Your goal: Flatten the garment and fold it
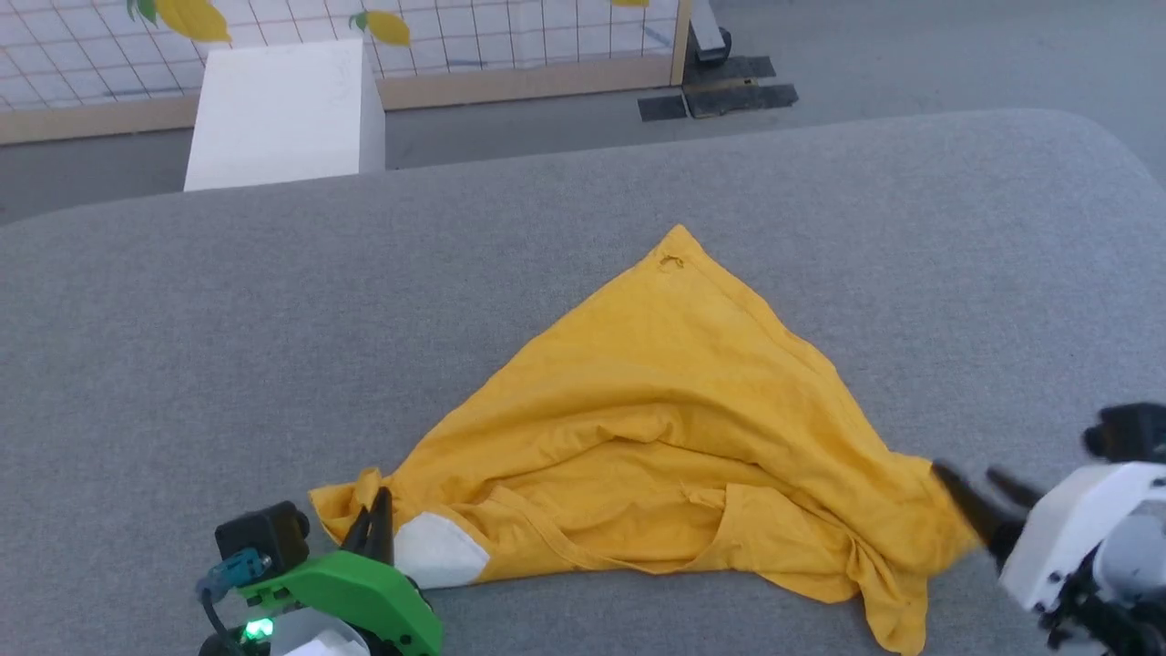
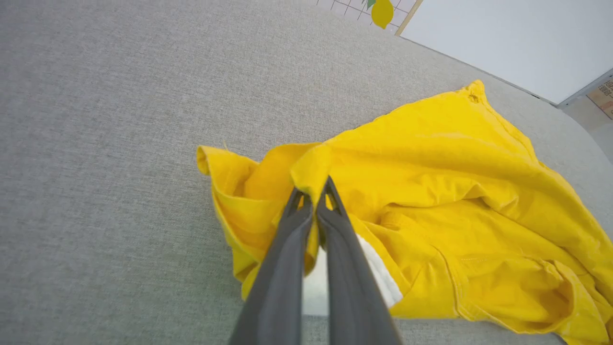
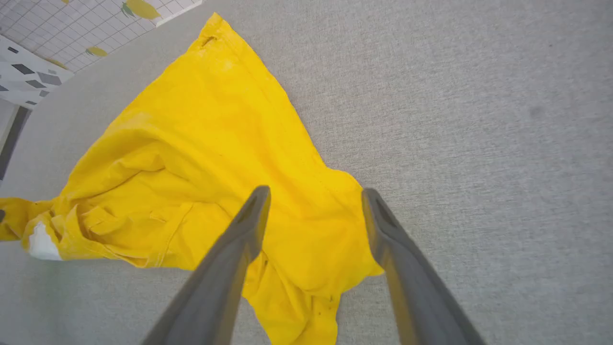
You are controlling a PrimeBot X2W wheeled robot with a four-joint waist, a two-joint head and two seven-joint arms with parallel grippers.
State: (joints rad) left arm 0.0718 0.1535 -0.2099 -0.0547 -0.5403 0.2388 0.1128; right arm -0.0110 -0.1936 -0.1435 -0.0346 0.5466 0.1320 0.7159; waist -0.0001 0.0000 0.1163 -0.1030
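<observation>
Surface [image 1: 228, 346]: grey, textile-covered and broad; it carries the garment [image 1: 656, 401] in its near half, between the two arms. Garment: yellow T-shirt, lying as a crumpled triangle with one corner pointing away from the robot and folds bunched along the near side; not yet flat. Handling is judged as light, soft, limp cotton: it will sag from any single hold, will probably drag on the textile cover rather than slide, and should tolerate a firm pinch. Recommended holds are hems, seams or corners, one per arm and well apart, so that tension spreads the cloth. Left tool [image 2: 314, 194]: closed, pinching a raised fold at the garment's left end, just beside a white patch [image 1: 437, 551]. Right tool [image 3: 313, 199]: jaws wide apart over the garment's right end, gripping nothing.
</observation>
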